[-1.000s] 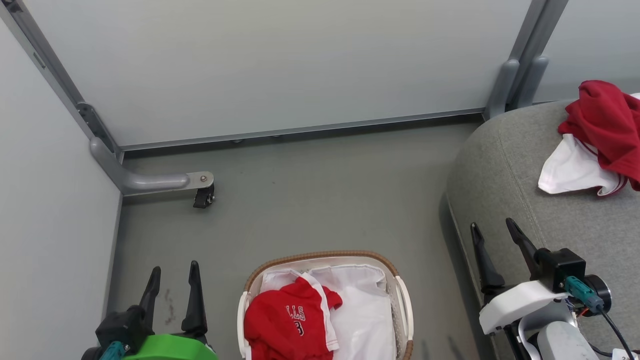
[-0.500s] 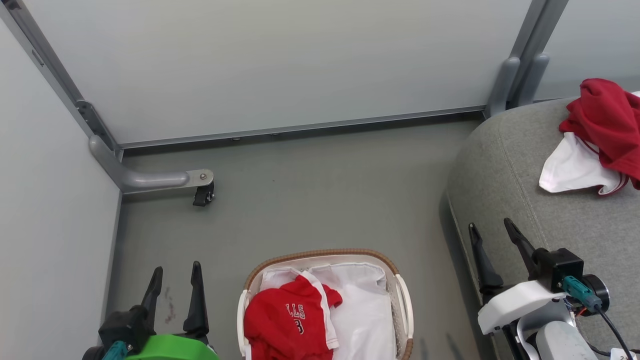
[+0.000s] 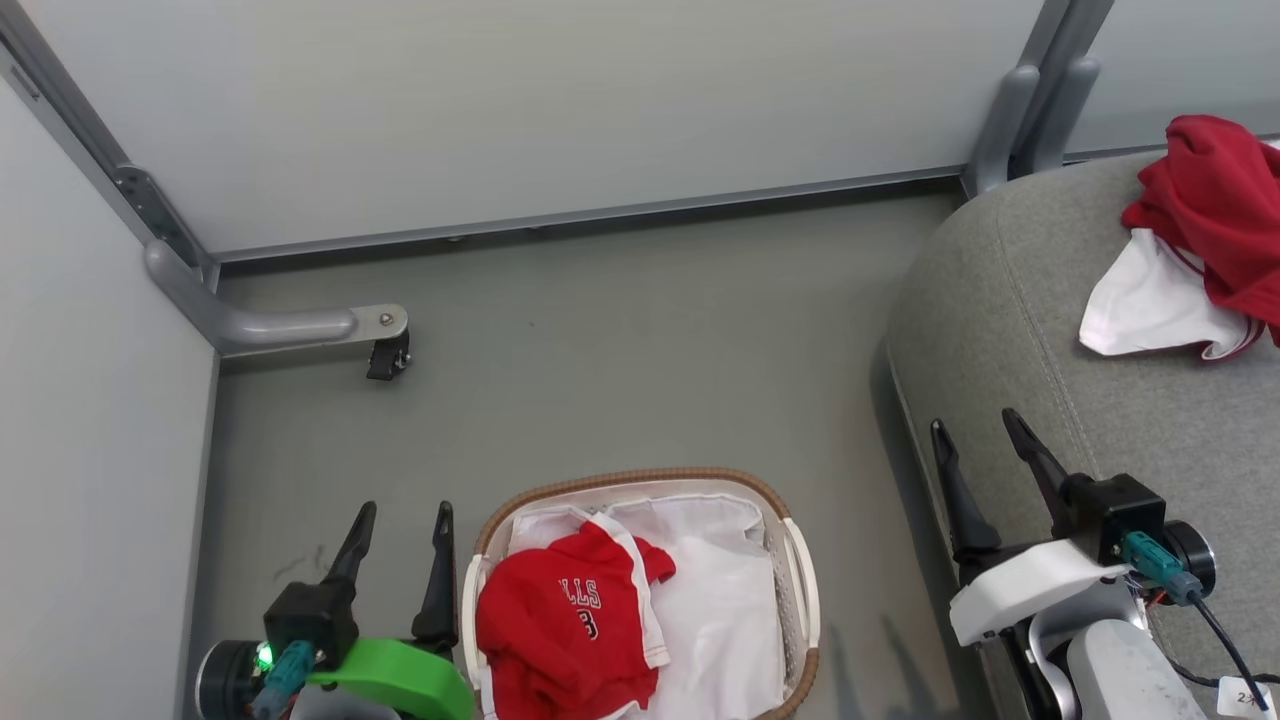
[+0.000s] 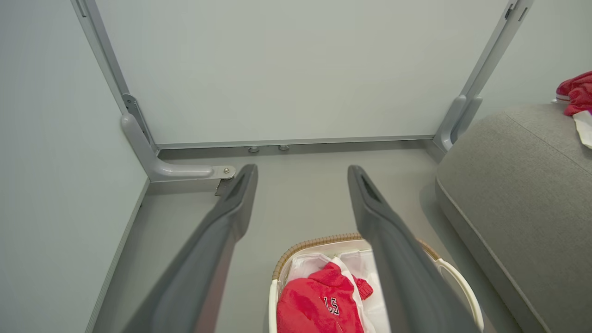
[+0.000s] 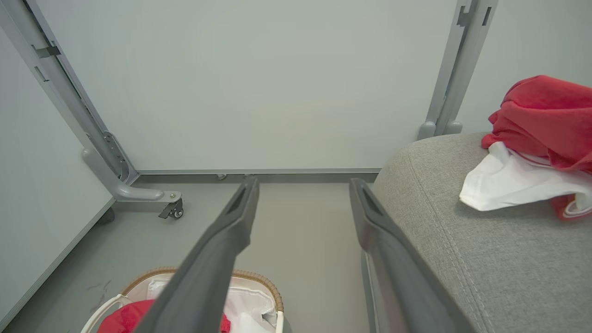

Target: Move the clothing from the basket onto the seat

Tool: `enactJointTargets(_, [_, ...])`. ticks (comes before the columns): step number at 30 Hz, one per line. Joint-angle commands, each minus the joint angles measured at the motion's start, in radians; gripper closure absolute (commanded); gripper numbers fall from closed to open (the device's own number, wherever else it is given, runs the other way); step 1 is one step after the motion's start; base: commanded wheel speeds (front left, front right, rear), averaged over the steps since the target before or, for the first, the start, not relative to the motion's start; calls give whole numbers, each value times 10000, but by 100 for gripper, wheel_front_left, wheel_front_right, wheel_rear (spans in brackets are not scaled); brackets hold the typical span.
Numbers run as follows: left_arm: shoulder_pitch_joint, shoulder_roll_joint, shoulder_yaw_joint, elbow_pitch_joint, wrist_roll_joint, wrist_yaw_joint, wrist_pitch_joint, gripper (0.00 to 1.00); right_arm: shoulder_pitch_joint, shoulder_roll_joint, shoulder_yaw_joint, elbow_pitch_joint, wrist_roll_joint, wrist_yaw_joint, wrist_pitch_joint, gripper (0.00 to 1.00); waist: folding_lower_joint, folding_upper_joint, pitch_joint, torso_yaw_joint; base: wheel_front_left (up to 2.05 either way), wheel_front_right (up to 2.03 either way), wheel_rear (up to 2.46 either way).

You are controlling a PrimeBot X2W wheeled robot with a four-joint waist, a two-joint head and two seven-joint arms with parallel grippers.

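Both empty: your left hand (image 3: 405, 510) has its fingers spread with nothing between them, just beside the left rim of the basket (image 3: 640, 478). Your right hand (image 3: 973, 420) is spread and empty too, at the rounded edge of the seat (image 3: 1050, 380). The basket stands on the floor (image 3: 620, 380), apart from the seat. In it is one red jersey (image 3: 560, 630), crumpled on the left half with its lettering partly folded under. It lies on a white garment (image 3: 730, 600), which shows bare on the right half. One red garment (image 3: 1210, 200), white lining turned out, lies on the seat well apart from the basket, so judge the job partly done, with the jersey and the white garment left to fetch. Watch points: the jersey lies straight on the loose white garment, so a deep pinch would likely take both, and the lift could drag the white garment out or tip the light basket. Coming in from the left, a finger could catch the woven rim and shove the basket. A grab at one edge leaves cloth trailing — it may snag the rim or slip onto the floor. Set it down well in from the rounded edge, or it could slide off.
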Motion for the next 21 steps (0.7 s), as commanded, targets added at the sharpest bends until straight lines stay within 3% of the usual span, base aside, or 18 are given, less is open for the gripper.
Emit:
enactJointTargets(1, [-318,18,-125,168,147,-35,-7,0,-184,-42,16,-90,-114,-14,-49,0,0,0,342,-136,0,0,0])
enactJointTargets(8, [-1566,295,-1177,1607,668,-108,-9,0,-602,-40,132,-302,-207,-14,-49,0,0,0,1364,-462,0,0,0])
enactJointTargets(21, [-3960,924,-4190,5149,723,-108,-4,0,-1551,-37,594,-696,29,-14,-49,0,0,0,3472,-1412,0,0,0])
